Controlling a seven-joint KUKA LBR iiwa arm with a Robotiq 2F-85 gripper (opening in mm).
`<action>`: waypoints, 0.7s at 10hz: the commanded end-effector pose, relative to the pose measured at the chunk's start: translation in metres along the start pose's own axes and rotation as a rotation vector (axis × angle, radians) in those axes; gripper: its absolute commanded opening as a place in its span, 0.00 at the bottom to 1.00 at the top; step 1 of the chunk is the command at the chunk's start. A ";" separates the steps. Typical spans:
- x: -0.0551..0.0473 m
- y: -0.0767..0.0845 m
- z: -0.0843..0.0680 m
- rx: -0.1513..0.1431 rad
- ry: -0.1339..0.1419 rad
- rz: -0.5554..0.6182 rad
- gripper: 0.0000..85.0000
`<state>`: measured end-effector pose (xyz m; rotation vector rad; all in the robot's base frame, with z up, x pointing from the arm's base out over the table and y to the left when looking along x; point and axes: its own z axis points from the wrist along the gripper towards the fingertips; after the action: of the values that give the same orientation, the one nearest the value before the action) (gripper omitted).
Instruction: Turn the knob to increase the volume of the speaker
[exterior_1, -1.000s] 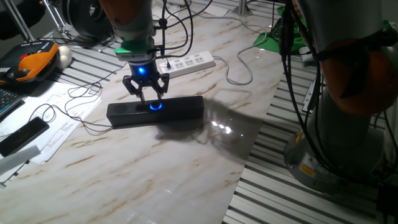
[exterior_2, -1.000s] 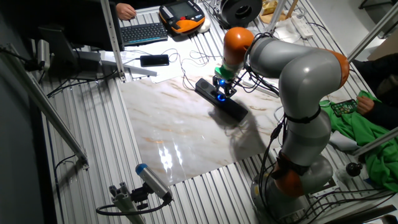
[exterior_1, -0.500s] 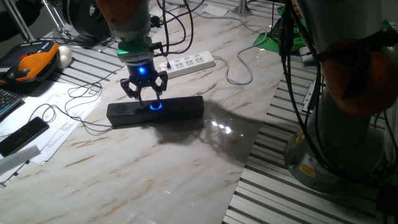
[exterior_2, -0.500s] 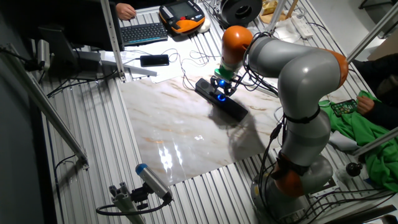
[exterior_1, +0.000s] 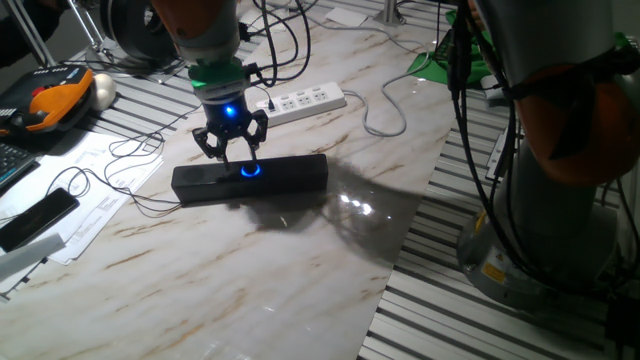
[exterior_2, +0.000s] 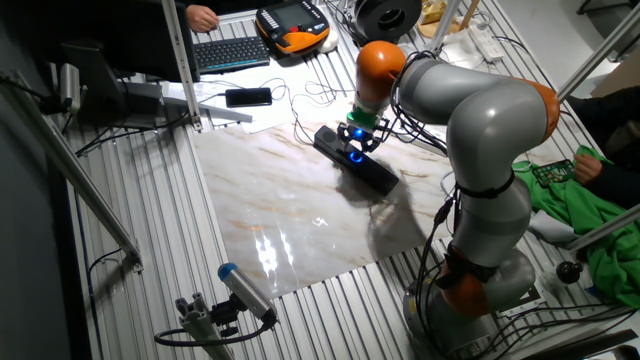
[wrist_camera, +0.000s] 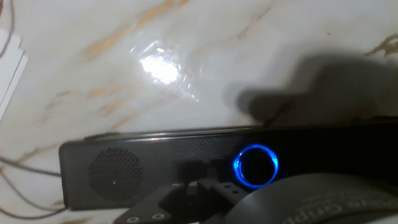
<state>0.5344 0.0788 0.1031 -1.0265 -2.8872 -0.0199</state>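
No writing on the speaker (exterior_1: 285, 175) can be read. It is a long, low black bar lying on the marbled counter (exterior_1: 300, 270), a round grille at one end. The knob (wrist_camera: 255, 166), ringed in glowing blue, sits at its middle, directly beneath the jaws (exterior_1: 236, 158), which stand open just above it.

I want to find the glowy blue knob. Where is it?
The knob sits mid-speaker on the marble table, right under the gripper; the white power strip lies behind.
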 end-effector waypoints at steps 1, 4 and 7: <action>0.000 0.000 0.000 0.048 -0.013 -0.517 0.60; -0.001 0.001 -0.003 0.060 -0.022 -0.619 0.60; -0.002 0.002 -0.005 0.077 -0.022 -0.728 0.60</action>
<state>0.5377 0.0786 0.1081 -0.6721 -2.9870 0.0292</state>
